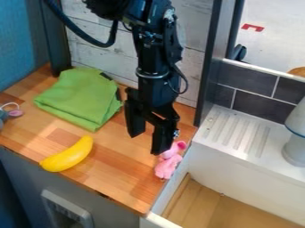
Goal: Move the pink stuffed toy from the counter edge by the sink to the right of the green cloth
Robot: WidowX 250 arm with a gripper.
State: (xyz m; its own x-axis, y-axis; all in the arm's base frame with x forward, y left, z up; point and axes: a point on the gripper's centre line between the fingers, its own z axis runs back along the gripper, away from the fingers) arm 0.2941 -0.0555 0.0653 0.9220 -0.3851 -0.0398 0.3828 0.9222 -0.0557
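Note:
My gripper (pixel 147 143) hangs over the right part of the wooden counter, its two fingers spread apart with nothing between them. Just below and right of its right finger lies a small pink plush toy (pixel 166 166), close to the counter's right edge; whether finger and toy touch I cannot tell. A yellow banana (pixel 68 156) rests near the counter's front edge, to the left of the gripper. Behind the banana, a folded green cloth (pixel 80 97) lies toward the back wall.
At the right is a white sink (pixel 238 171) with a ribbed ledge and a wooden-looking bottom. A white and grey object (pixel 294 149) stands on that ledge. A grey and pink item (pixel 8 113) sits at the far left edge. Dark posts flank the back wall.

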